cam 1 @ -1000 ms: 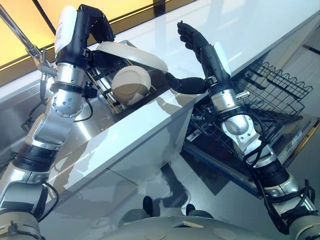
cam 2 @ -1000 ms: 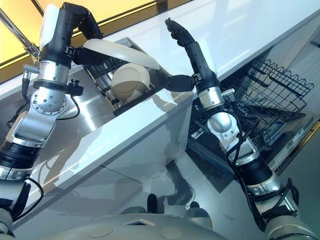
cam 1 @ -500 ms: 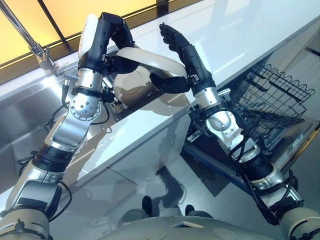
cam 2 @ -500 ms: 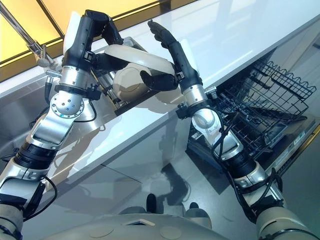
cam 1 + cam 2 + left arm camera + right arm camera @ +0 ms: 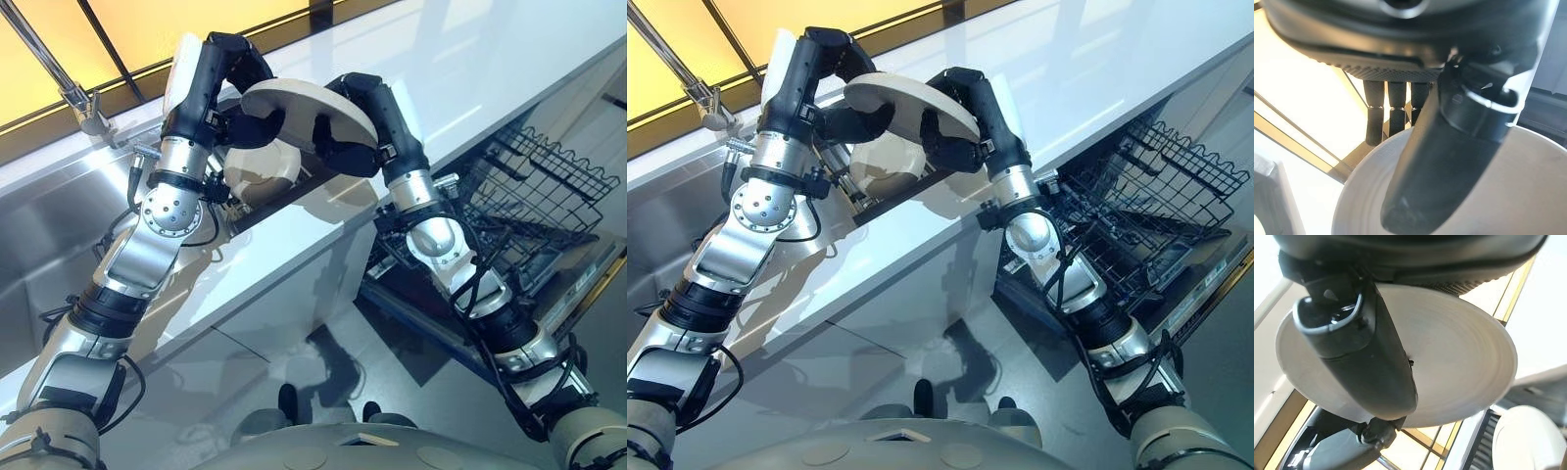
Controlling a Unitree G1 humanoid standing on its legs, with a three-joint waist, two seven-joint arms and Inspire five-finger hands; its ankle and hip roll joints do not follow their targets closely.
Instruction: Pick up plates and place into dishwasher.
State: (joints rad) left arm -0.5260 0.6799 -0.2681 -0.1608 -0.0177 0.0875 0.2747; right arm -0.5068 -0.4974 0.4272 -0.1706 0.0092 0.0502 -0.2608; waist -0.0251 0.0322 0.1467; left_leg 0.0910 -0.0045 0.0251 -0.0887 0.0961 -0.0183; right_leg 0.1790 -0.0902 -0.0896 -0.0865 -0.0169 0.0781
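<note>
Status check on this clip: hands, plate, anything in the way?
Left hand and right hand both clamped on one plate, held above the counter. Second plate in the sink rack. Dishwasher rack open at right, path unobstructed.

Smooth matt plate [image 5: 312, 116], glossy white counter [image 5: 470, 69], wire rack [image 5: 529, 186]

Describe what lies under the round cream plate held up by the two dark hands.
Under the round cream plate, gripped by the left hand and right hand, a second cream plate stands in a wire rack. The rest of the rack is open.
</note>
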